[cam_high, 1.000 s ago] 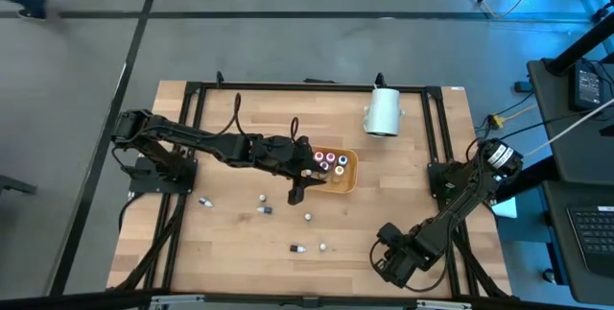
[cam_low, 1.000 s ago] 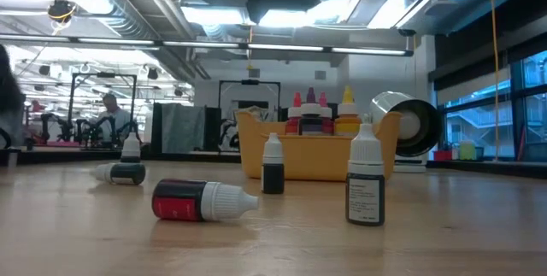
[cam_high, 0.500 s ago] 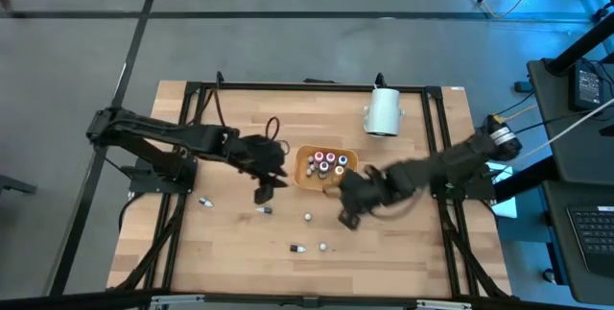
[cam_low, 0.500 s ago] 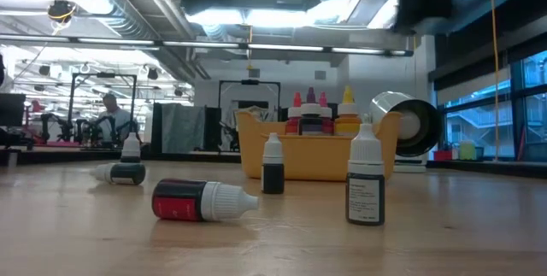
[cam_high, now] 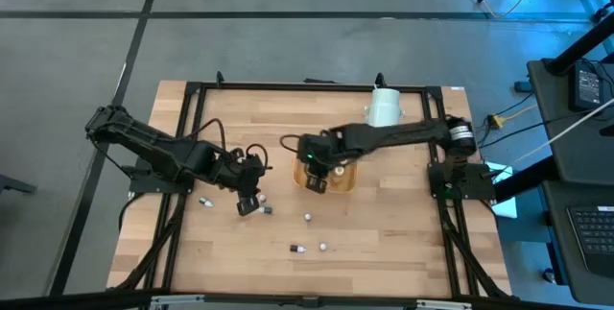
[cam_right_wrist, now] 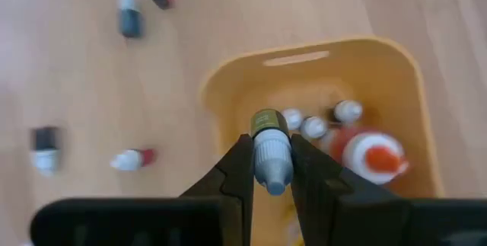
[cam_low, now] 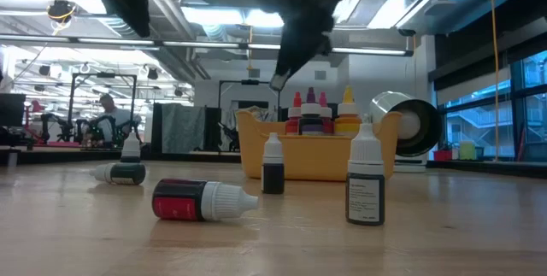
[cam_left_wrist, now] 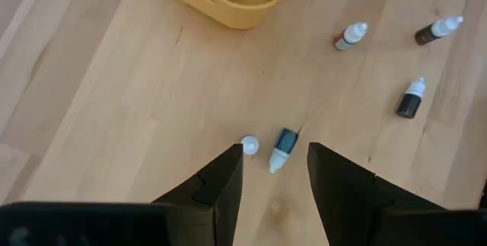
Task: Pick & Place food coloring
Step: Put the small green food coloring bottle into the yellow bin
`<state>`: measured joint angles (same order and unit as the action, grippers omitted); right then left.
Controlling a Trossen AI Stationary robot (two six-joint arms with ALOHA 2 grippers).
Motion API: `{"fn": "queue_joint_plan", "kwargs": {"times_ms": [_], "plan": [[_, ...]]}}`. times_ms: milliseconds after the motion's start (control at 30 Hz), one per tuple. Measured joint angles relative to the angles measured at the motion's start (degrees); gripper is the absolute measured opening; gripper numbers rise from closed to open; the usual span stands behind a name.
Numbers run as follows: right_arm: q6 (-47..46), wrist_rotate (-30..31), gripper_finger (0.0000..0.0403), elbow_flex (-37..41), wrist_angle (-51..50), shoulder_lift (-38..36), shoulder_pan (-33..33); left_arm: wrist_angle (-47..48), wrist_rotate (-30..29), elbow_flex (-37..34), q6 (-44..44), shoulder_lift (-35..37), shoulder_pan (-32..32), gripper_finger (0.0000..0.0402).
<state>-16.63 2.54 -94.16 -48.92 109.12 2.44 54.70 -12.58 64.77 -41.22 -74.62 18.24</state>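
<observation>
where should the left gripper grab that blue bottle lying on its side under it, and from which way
The blue bottle lies flat on the table, white tip toward the camera, an upright white-capped bottle close beside it. The open left gripper hangs right above. Probably best: come straight down and pinch the blue body across its width, away from the narrow tip, keeping one finger clear of the neighbor.

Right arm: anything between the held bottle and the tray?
Nothing visible. The right gripper holds the bottle directly over the tray; the bottles already inside sit toward one side, leaving bare floor.
</observation>
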Motion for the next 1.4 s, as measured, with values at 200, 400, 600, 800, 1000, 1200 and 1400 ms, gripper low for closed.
{"fn": "queue_joint_plan", "kwargs": {"times_ms": [200, 400, 600, 800, 1000, 1200, 1400], "plan": [[9.9, -0.3, 0.0070, -11.8, -7.6, 10.4, -2.2, 0.0, -0.4, 0.0, -2.7, 0.0, 1.6, 0.0145], [13.7, 1.4, 0.0070, -17.8, -11.8, 17.8, -3.0, 0.8, -0.4, 0.0, -5.1, 0.0, 3.0, 0.0144], [16.1, 3.8, 0.0070, -18.0, -11.6, 20.6, -3.2, 2.3, -0.4, 0.0, -7.6, 0.0, 4.7, 0.0144], [17.2, 3.8, 0.0078, -18.0, -10.6, 21.9, -3.2, 2.3, -1.4, 0.0, -7.7, 0.0, 5.4, 0.0145], [17.3, 3.8, 0.0101, -18.0, -10.5, 22.2, -3.2, 2.3, -2.2, 0.0, -7.7, 0.0, 5.4, 0.0143], [17.2, 3.8, 0.0109, -18.0, -10.5, 22.2, -3.2, 2.3, -4.5, 0.0, -7.6, 0.0, 5.4, 0.0144], [17.2, 3.8, 0.0110, -18.0, -10.5, 22.2, -3.2, 2.5, -2.8, 0.0, -4.8, 0.0, 5.4, 0.0145]]}}
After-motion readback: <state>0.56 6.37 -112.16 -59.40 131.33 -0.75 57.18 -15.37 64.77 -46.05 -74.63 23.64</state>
